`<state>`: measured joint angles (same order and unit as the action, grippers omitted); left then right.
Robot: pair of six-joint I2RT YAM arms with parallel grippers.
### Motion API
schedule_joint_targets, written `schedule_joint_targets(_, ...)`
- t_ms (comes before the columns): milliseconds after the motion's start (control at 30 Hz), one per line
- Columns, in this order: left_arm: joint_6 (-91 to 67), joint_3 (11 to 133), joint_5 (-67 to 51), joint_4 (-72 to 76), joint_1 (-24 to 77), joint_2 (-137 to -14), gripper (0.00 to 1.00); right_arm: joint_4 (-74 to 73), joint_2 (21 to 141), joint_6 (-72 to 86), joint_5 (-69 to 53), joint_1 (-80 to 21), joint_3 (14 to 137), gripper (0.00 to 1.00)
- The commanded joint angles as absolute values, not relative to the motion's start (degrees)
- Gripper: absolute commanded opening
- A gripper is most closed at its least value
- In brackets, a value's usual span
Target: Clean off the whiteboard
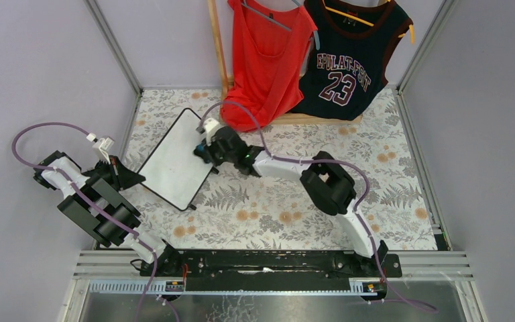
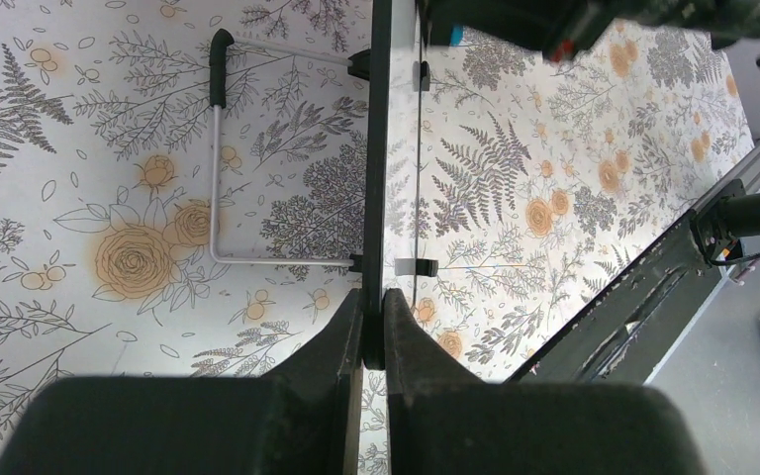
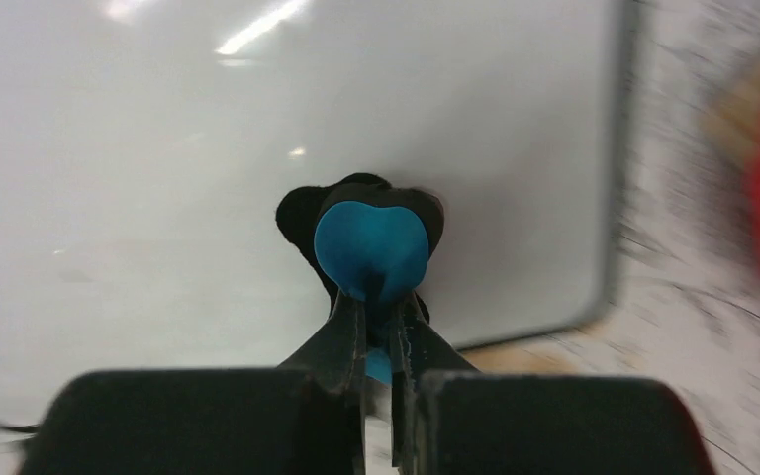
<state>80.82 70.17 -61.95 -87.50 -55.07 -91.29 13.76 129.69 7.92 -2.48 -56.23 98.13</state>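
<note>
- Counting from the near edge of the table (image 1: 295, 215): two arms, one board (image 1: 174, 161), one eraser, two shirts.
- Nearest, the left gripper (image 2: 373, 307) is pinched tight on the board's thin black frame, at its left side.
- The board sits slantwise by the table's left edge, toward the far-left corner. It is glossy plain white with a black rim and rounded corners.
- The right gripper (image 3: 381, 309) is clamped on a blue eraser (image 3: 371, 245), whose black pad is set on the board near its right rim.
- A red top (image 1: 268, 60) and a dark "23" jersey (image 1: 349, 60) hang at the far edge.
</note>
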Motion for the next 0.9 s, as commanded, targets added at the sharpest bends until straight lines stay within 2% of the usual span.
schedule_joint_targets(0, 85.47, 69.08, -49.92, -83.23, -54.15, -91.89, 0.00, 10.96, 122.56, 4.46, 4.66, -52.05, 94.74, 0.00)
schedule_joint_targets(167, 84.86, 69.52, -50.08, -83.19, -54.23, -91.85, 0.00, -2.61, 115.30, 4.37, 8.90, -50.09, 94.67, 0.00)
schedule_joint_targets(533, 83.56, 70.52, -50.21, -83.14, -54.21, -92.60, 0.00, -30.06, 93.90, 9.13, 11.14, -42.02, 81.56, 0.00)
schedule_joint_targets(867, 81.95, 72.11, -50.73, -83.15, -54.16, -92.72, 0.00, -37.05, 76.56, 14.00, 10.04, -37.19, 60.56, 0.00)
